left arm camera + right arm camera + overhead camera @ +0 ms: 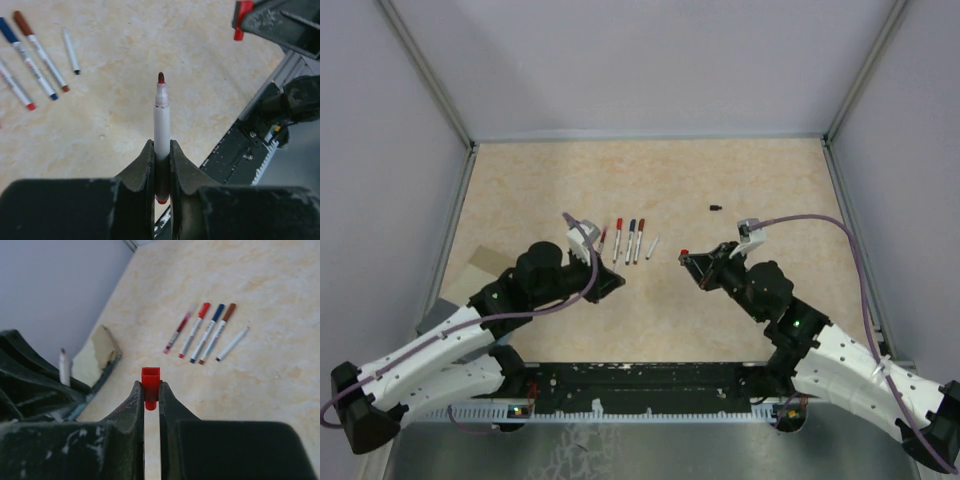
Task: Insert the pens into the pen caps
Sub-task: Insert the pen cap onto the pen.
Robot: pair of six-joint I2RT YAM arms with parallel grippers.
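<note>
My left gripper (161,150) is shut on a white pen (161,117). Its bare dark-red tip points away from the wrist and its red end shows between the jaws. My right gripper (150,387) is shut on a red pen cap (150,381), open end outward. The cap (685,256) sits right of centre, facing the left gripper (612,280) across a gap. Several pens lie in a row on the table: red-capped (194,330), blue-capped (206,333), brown-capped (217,333), a pinkish one (177,332) and an uncapped black-tipped one (232,343). A black cap (716,208) lies alone farther back.
A tan patch (478,266) lies at the table's left edge. Grey walls enclose the table (760,180) on three sides. A black rail (640,378) runs along the near edge between the arm bases.
</note>
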